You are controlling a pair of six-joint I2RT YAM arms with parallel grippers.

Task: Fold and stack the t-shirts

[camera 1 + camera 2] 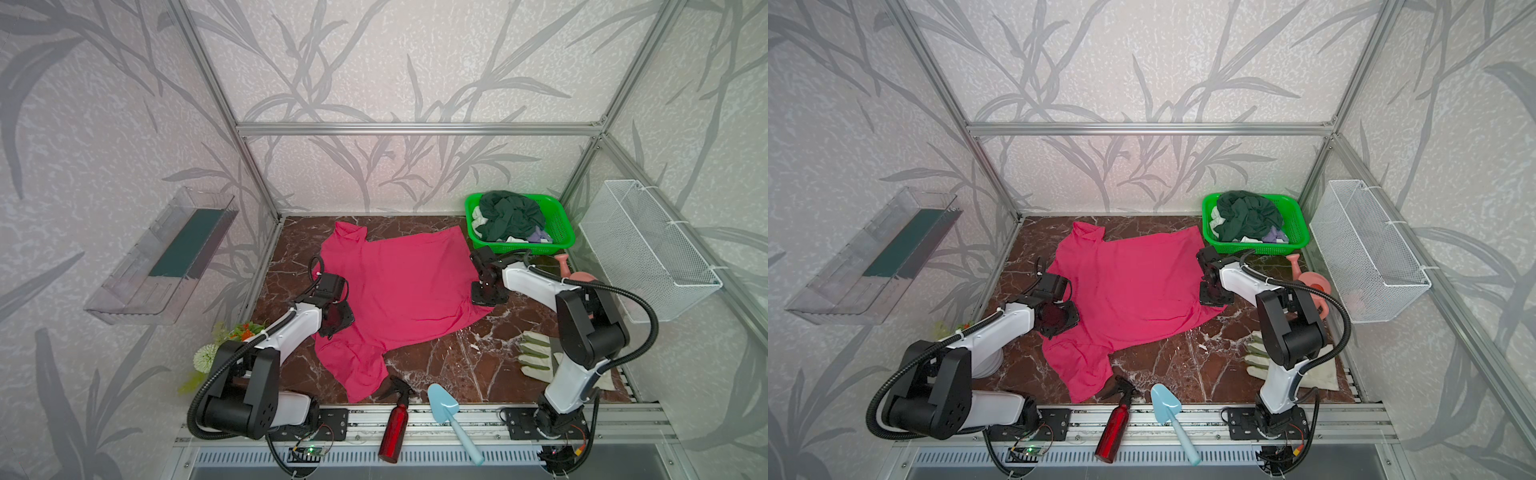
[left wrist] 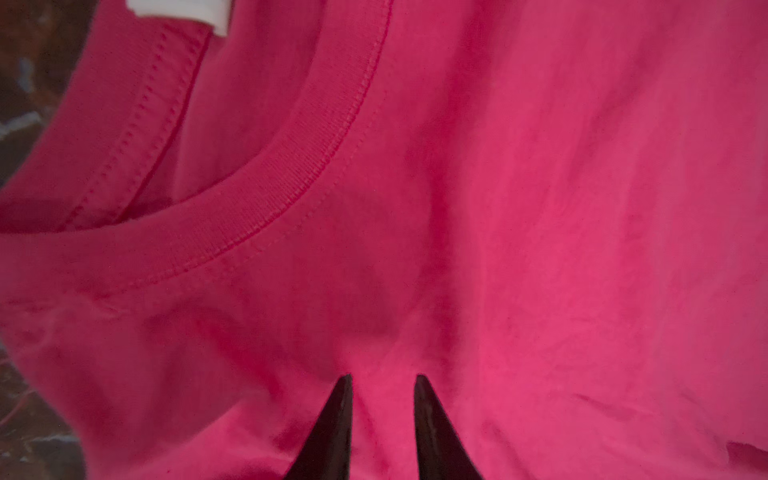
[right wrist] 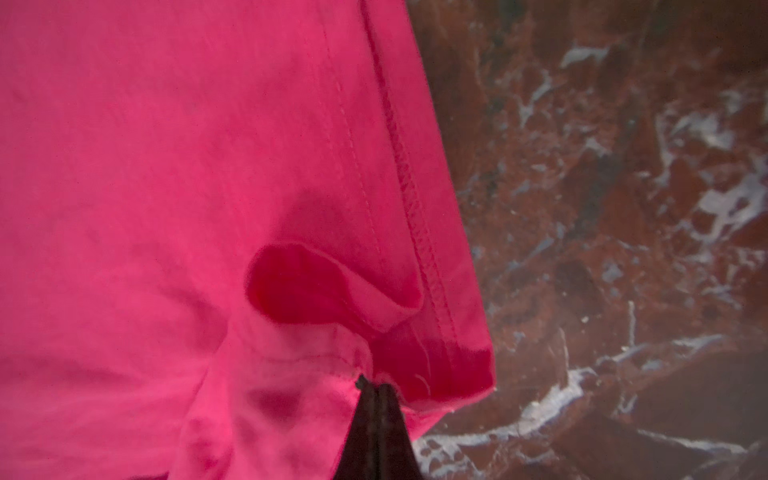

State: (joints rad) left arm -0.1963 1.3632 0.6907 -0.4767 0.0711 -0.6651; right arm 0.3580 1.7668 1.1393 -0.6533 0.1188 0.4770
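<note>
Right pincer (image 3: 376, 384) closed, pinching pink t-shirt (image 1: 399, 282) hem (image 3: 415, 208); left pincer (image 2: 382, 378) narrowly parted beside collar (image 2: 291, 178), grip unclear: keep left still, draw hem outward low with right, then release

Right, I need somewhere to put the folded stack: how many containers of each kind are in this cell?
Green plastic basket: 1
White wire basket: 1
Clear plastic tray: 1
Total: 3
</note>
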